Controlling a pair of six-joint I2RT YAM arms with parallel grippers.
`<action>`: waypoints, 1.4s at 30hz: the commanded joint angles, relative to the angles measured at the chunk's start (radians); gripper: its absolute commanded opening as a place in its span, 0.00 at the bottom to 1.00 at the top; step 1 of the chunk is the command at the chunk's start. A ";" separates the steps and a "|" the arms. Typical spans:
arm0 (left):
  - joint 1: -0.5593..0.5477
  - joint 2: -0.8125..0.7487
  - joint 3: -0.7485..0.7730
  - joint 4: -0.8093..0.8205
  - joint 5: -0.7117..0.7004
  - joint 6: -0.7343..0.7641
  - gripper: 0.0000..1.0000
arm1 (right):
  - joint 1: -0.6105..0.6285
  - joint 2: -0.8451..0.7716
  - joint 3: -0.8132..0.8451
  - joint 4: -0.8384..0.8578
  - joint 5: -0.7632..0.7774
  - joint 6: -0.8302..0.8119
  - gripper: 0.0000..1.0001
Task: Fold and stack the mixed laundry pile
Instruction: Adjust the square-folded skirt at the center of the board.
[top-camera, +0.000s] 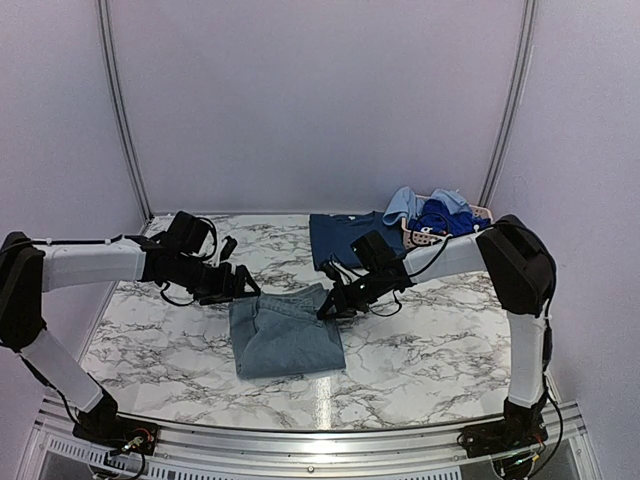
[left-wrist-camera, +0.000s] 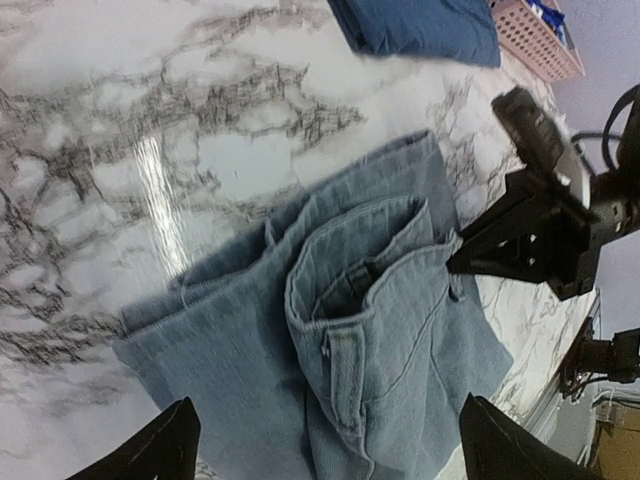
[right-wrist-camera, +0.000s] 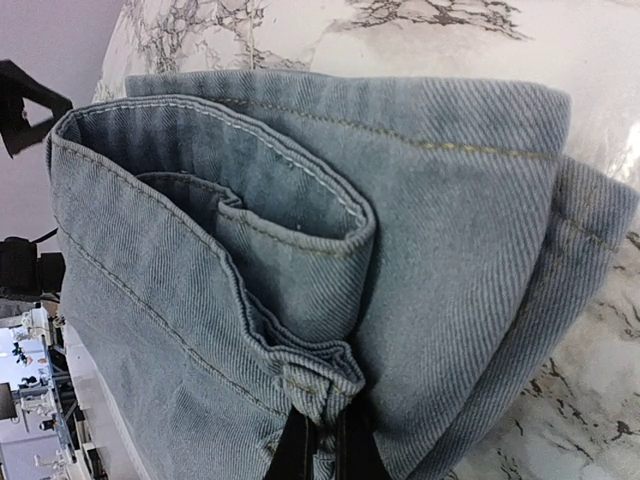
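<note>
While right end effector pinches top layer of folded jeans on table, left end effector hangs spread wide over jeans.

Matt, twill-ribbed denim piece; glossy marble-look tabletop; pink perforated basket, probably plastic.

A white marble table with grey veins fills the scene. A pink basket with small holes stands at its far right corner. A plain pale wall is behind, between two thin metal poles. A metal rail runs along the near edge.
</note>
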 joint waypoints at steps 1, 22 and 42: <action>-0.042 -0.003 -0.039 0.029 0.036 0.033 0.88 | -0.008 -0.031 0.035 0.024 -0.012 0.009 0.00; 0.020 0.197 -0.036 0.246 0.116 -0.049 0.13 | 0.009 0.058 0.165 -0.015 0.046 0.024 0.00; -0.035 0.070 -0.093 0.197 0.110 0.143 0.00 | -0.061 -0.054 -0.019 0.051 0.010 0.067 0.45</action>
